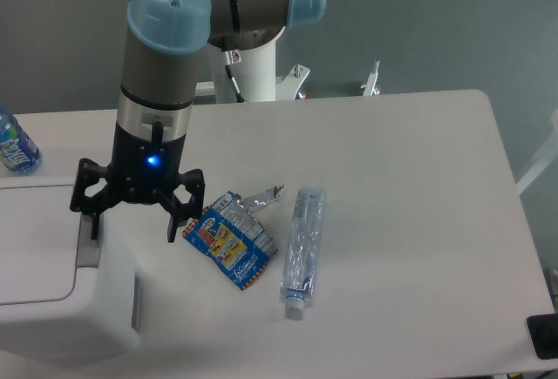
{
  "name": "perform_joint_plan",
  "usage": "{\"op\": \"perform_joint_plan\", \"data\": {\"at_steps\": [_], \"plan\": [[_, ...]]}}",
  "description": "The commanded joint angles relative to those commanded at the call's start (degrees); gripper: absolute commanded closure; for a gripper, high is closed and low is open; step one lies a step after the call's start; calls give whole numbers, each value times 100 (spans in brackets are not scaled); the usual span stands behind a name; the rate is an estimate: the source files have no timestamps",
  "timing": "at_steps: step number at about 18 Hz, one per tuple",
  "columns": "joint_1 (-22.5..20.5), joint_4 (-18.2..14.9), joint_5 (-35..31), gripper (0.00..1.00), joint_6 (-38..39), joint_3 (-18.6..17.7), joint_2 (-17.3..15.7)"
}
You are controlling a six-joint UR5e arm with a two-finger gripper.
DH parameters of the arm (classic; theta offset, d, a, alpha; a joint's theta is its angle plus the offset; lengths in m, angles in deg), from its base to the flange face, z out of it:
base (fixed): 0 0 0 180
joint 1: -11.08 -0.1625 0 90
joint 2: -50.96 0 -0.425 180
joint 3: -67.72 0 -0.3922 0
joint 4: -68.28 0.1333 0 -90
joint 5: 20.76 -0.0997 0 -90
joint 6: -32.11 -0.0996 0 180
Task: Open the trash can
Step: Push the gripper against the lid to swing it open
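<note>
Now the black two-finger hand [132, 224] of the grey-and-blue robot arm [166, 57] hangs over the right edge of the large white boxy plastic trash can [61, 296], which fills the lower-left corner of the white table [418, 222]. Its fingers are spread wide and grip nothing — the left fingertip [94, 227] sits right at the grey push-button bar [85, 247] along the lid's right side, though whether it touches the bar cannot be told; the other fingertip [172, 230] hangs over the table just beside the bin's right wall. A blue light glows on the wrist. The flat rectangular lid [35, 240] lies shut.

Just right of the hand lies a crumpled blue snack wrapper [230, 240] with a torn silver end pointing toward the middle of the table. Beside it, a little farther right, a clear crushed plastic bottle [301, 251] lies on its side, cap toward the near edge. At the far left edge — behind the bin — stands a blue-labelled bottle [15, 145], partly cut off.
</note>
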Motion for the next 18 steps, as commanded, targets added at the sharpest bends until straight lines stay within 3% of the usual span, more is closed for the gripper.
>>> {"op": "perform_joint_plan", "data": {"at_steps": [18], "plan": [[0,0,-18,0,-9,0,44]]}}
